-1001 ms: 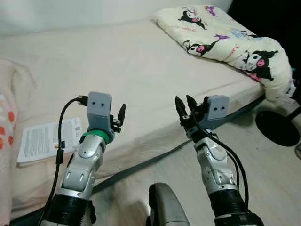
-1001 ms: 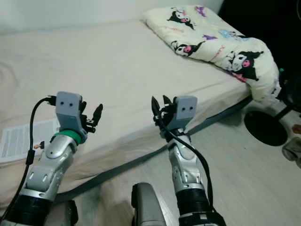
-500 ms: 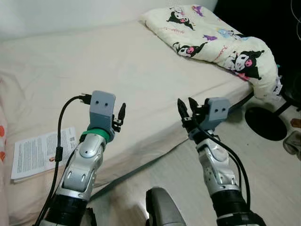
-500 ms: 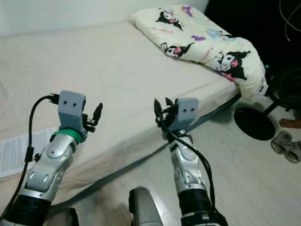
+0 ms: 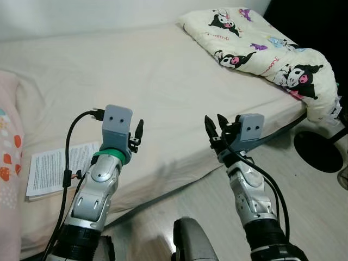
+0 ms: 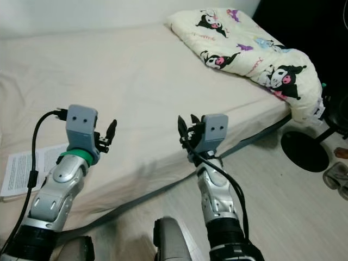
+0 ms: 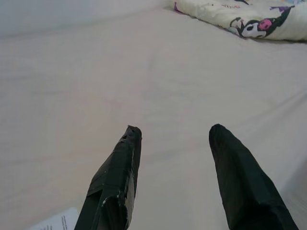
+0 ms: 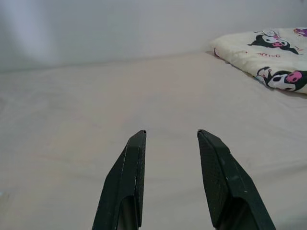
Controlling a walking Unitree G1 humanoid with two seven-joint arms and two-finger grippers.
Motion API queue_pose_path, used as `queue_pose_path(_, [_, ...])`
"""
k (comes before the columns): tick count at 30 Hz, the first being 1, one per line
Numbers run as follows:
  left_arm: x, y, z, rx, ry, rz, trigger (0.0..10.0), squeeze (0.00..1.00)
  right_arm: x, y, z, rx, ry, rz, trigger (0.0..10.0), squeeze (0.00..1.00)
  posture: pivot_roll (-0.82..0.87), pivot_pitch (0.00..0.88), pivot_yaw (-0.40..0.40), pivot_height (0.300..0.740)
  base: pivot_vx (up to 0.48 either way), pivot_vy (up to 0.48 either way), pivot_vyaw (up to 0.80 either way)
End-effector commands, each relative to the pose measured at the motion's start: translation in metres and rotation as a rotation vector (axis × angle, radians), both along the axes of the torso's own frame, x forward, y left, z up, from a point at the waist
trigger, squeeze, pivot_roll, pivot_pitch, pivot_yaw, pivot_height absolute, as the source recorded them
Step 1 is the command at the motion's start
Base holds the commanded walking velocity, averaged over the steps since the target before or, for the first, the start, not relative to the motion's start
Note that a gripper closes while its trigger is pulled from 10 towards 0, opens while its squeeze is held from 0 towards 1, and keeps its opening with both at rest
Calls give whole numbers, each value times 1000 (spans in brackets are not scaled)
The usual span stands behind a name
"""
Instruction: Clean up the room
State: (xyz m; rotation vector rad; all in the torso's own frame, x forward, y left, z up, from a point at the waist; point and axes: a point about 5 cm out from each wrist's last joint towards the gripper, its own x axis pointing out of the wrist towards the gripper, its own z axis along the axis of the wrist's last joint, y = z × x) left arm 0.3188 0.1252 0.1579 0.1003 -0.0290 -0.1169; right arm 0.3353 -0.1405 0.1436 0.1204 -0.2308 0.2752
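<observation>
Both the left gripper [image 5: 137, 136] and the right gripper [image 5: 215, 128] hover open and empty over the near edge of the bed [image 5: 163, 81], with the printed paper [image 5: 54, 166] lying at that edge beside the left arm, and the cartoon-print blanket [image 5: 266, 46] bunched at the far right corner

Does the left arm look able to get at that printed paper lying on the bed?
Probably yes. The paper lies bare near the bed's edge, just left of the open left pincer, with nothing between them.
</observation>
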Motion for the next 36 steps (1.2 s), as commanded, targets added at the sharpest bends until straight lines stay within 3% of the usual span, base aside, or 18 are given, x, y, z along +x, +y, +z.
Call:
queue_pose_path(1, [-1, -1, 5, 23, -26, 11, 10000, 0, 2, -1, 2, -7, -6, 8, 10000, 0, 26, 0, -61, 630, 0, 0, 0])
queue_pose_path(5, [-1, 0, 8, 35, -40, 19, 10000, 0, 3, 0, 2, -8, -7, 15, 10000, 0, 29, 0, -64, 635, 0, 0, 0])
queue_pose_path(10, [-2, 13, 13, 52, -76, 81, 10000, 0, 11, 11, 10, -13, -18, 77, 10000, 0, 69, 0, -90, 658, 0, 0, 0])
queue_pose_path(29, [2, 8, 20, 60, -95, 64, 10000, 0, 11, 6, 6, -6, -13, 59, 10000, 0, 51, 0, -75, 723, 0, 0, 0])
queue_pose_path(36, [1, 8, 20, 59, -95, 65, 10000, 0, 11, 7, 7, 3, -20, 57, 10000, 0, 57, 0, -76, 723, 0, 0, 0])
